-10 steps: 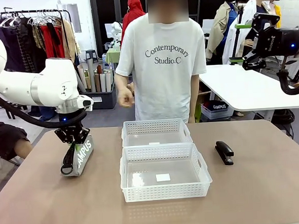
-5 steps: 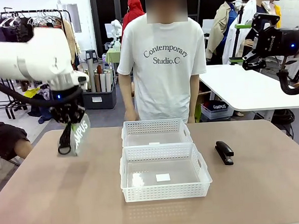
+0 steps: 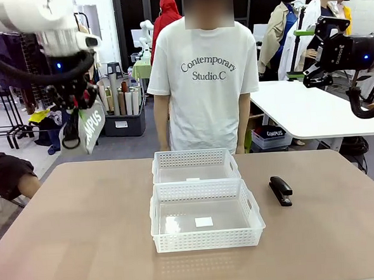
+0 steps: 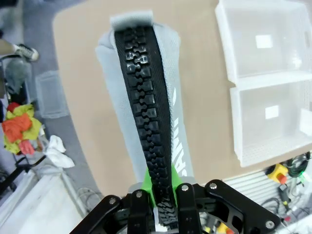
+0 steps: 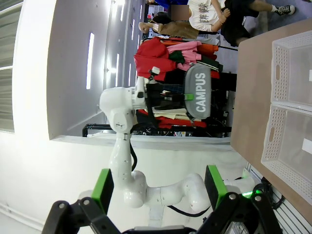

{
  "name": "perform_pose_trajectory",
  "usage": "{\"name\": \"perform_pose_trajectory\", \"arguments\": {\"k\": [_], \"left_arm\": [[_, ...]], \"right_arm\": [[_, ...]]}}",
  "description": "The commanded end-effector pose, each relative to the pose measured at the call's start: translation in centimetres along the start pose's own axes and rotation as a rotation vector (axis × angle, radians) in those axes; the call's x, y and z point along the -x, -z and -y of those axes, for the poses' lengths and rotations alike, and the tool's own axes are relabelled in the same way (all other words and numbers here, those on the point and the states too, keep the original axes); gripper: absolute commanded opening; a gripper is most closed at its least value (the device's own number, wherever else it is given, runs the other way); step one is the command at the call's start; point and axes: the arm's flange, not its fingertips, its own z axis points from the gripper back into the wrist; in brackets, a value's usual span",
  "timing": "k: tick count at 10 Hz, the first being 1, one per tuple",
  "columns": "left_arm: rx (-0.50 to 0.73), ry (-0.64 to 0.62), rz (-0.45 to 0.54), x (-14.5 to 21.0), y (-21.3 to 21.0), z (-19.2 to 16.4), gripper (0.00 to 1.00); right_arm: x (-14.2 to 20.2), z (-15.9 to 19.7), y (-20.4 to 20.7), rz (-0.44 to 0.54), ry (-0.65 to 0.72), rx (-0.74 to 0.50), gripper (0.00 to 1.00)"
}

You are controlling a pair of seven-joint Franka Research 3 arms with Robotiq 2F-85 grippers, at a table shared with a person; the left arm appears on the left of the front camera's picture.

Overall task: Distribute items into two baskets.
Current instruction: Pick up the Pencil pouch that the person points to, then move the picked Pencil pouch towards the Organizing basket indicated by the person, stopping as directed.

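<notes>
High above the table's left side, my left gripper is shut on the grey "CAMPUS" pouch, which hangs tilted with its black strap dangling. In the left wrist view the pouch runs zip-up away from the left gripper. Two white lattice baskets stand mid-table, the far basket touching the near basket; both hold nothing. The black stapler lies on the table right of them. My right gripper hovers open at the upper right, away from the table, and looks across at the pouch.
A person in a white T-shirt stands at the far edge behind the baskets, arms down. Another person's knee in dark shorts is beside the left table edge. A white table stands behind on the right. Bare tabletop spreads left of the baskets.
My left arm has lifted the pouch off the table's left side, straight up and slightly back. The person's raised hand has dropped. The right arm has not moved.
</notes>
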Motion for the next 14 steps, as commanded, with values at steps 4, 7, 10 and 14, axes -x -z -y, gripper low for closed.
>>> {"name": "perform_pose_trajectory", "arguments": {"k": [4,7,10,14], "left_arm": [[0.062,0.014,0.011,-1.3,-7.1,-1.0,0.00],[0.044,0.002,0.023,-0.8,-7.4,-0.6,0.00],[0.044,0.002,0.023,-0.8,-7.4,-0.6,0.00],[0.044,0.002,0.023,-0.8,-7.4,-0.6,0.00]], "right_arm": [[0.0,-0.2,0.0,0.003,-0.003,-0.004,1.00],[0.0,-0.2,0.0,0.003,-0.003,-0.004,1.00],[0.0,-0.2,0.0,0.003,-0.003,-0.004,1.00],[0.0,-0.2,0.0,0.003,-0.003,-0.004,1.00]]}}
